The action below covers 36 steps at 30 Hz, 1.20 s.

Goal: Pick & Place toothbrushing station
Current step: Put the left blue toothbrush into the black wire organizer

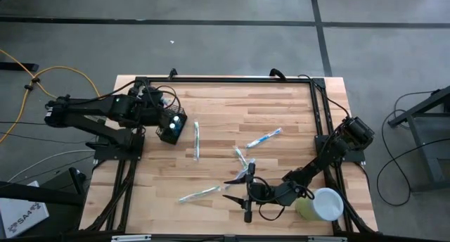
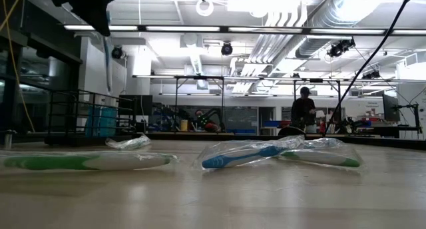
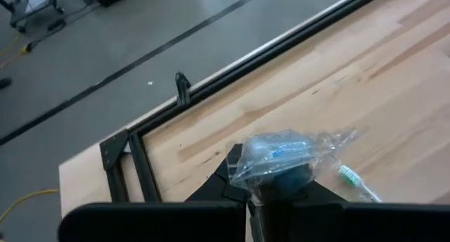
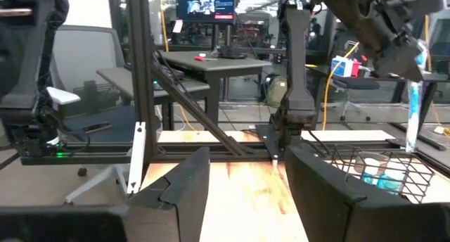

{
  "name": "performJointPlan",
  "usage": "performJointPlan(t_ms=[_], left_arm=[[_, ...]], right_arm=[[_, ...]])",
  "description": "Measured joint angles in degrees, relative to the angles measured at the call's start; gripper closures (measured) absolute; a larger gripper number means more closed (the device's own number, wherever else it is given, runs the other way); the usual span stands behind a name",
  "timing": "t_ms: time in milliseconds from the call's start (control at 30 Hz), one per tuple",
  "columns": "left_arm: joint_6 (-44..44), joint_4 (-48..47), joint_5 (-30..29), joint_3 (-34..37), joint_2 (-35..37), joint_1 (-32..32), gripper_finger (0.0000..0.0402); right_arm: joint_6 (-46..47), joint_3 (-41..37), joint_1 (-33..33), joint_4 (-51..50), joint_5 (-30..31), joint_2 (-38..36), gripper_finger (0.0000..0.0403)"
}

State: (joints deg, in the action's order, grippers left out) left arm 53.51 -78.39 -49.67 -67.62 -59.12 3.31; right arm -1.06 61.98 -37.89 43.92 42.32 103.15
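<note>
The black wire-mesh holder (image 1: 171, 127) stands on the table's left side; it also shows in the right wrist view (image 4: 383, 168), with something blue inside. My left gripper (image 1: 164, 112) is above it, shut on a plastic-wrapped blue toothbrush (image 4: 414, 94). My right gripper (image 1: 238, 190) is open and empty, high over the table's near middle, and its fingers (image 4: 184, 189) point toward the holder. Several more wrapped toothbrushes lie flat on the wood: a white one (image 1: 196, 140), a blue one (image 1: 264, 138), and a green one (image 1: 199, 194). My left gripper pinches the wrapped toothbrush near its upper end (image 4: 416, 59) between its two fingers, coming from above. The wrapper bunches at the fingertips (image 3: 278, 154). The brush hangs about upright below the fingers, lifted clear of the table, with its lower end (image 4: 410, 147) at the holder's rim.
A pale green cup with a white inside (image 1: 320, 204) lies at the near right by my right arm. A black frame rail (image 1: 232, 80) runs round the table. Another wrapped brush (image 1: 244, 157) lies near my right gripper. A person (image 2: 304, 109) stands far off in the room.
</note>
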Motion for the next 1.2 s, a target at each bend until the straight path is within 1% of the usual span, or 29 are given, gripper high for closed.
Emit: performJointPlan(t_ms=[100,200,333,433,533,700,900,1033,1200], left_arm=[[-1.1,2.6,0.5,1.2,0.7,-0.1,0.0396],[-4.2,6.0,1.8,1.2,1.4,-0.1,0.0396],[-8.3,9.0,4.6,1.2,2.4,-1.3,0.0396],[-9.2,9.0,6.1,1.3,3.0,-3.6,0.0396],[-11.5,9.5,9.3,1.3,3.9,-6.7,0.0396],[-16.6,13.1,14.8,1.3,4.5,-12.3,0.0396],[-21.2,16.6,19.5,1.5,4.1,-16.7,0.0396],[-22.7,16.5,22.1,2.0,3.8,-19.3,0.0396],[-22.8,17.4,23.0,5.6,3.8,-22.0,0.0396]], right_arm=[[0.0,0.0,0.0,0.0,-0.7,0.0,0.0225],[0.1,0.0,0.0,0.0,-0.7,0.0,0.0226],[1.5,0.0,0.0,0.0,-0.7,0.0,0.0229],[1.4,0.0,0.0,0.0,-0.7,0.0,0.0229],[1.5,0.0,0.0,0.0,-0.8,0.0,0.023],[1.5,0.0,0.0,0.0,-0.9,0.0,0.023],[1.5,0.0,0.0,0.0,-0.9,0.0,0.023],[1.4,0.0,0.0,0.0,-0.9,0.0,0.023],[1.4,0.0,0.0,0.0,-0.9,0.0,0.023]])
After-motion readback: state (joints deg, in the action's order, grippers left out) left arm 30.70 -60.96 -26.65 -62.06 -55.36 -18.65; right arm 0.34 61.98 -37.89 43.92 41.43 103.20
